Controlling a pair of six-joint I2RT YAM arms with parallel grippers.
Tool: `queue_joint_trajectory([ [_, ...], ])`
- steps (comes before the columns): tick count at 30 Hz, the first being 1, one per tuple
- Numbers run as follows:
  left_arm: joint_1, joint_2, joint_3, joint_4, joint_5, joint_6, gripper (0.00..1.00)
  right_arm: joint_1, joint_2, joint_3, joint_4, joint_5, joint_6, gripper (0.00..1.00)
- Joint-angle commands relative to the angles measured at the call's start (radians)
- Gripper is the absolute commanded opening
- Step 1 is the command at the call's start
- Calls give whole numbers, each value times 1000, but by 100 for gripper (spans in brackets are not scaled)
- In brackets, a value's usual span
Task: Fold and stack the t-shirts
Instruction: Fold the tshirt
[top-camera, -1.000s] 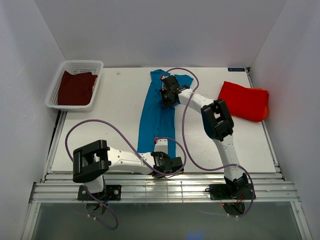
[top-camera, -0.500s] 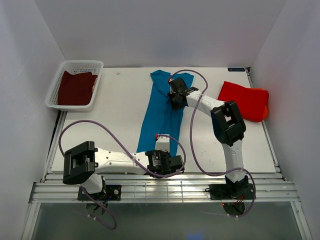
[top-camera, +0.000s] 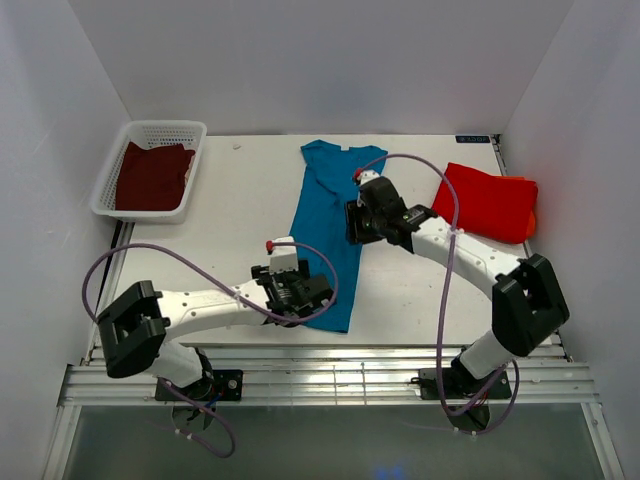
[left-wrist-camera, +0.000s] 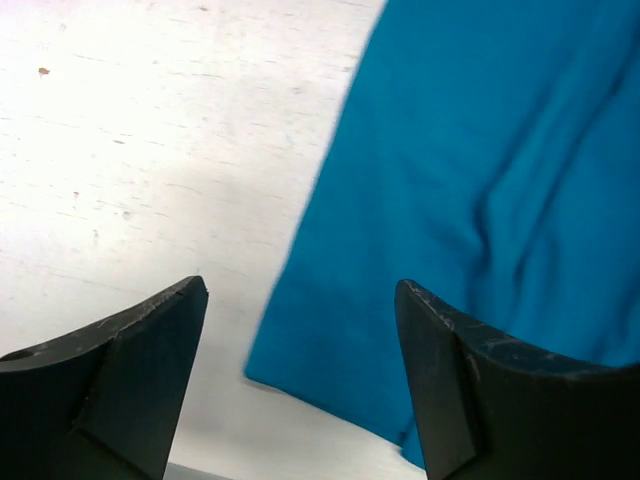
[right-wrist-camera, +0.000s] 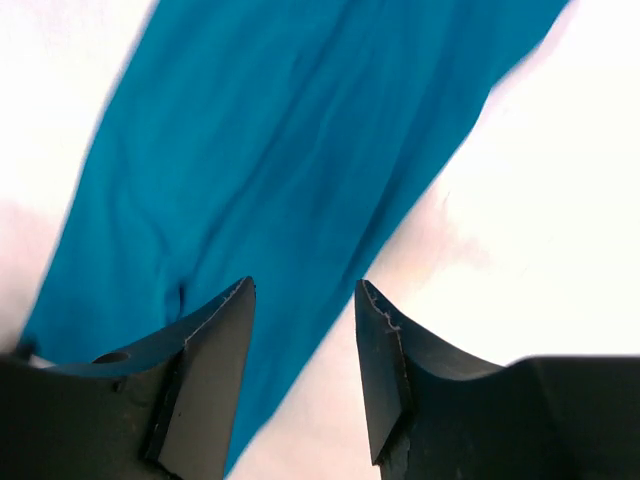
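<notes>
White arms (top-camera: 200, 303), chunky black joint housings (top-camera: 527, 300), purple cables (top-camera: 420, 158); left pincer (left-wrist-camera: 300, 300) and right pincer (right-wrist-camera: 305, 290) carry scuffed black wedge fingers (left-wrist-camera: 140, 360).

L arm lies low, reaching from its base at near left toward centre; L end effector (top-camera: 296, 290) has jaws spread wide, nothing betw. them. R arm bends at an elbow far out right, forearm running up-left; R end effector (top-camera: 360, 222) jaws partly apart, gripping nothing.

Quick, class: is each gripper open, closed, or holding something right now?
Left gripper: open, empty, over the teal shirt.
Right gripper: open, empty, over the same shirt.
</notes>
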Motion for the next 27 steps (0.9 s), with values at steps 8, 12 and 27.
queue_joint_trajectory([
  [8,252,-328,-282,451,347,417,86,327,-213,-331,-14,161,382,52],
  [12,258,-322,-317,468,430,398,85,428,-205,-350,-47,213,485,53],
  [27,260,-293,-440,533,491,365,82,583,-67,-333,-144,316,669,52],
])
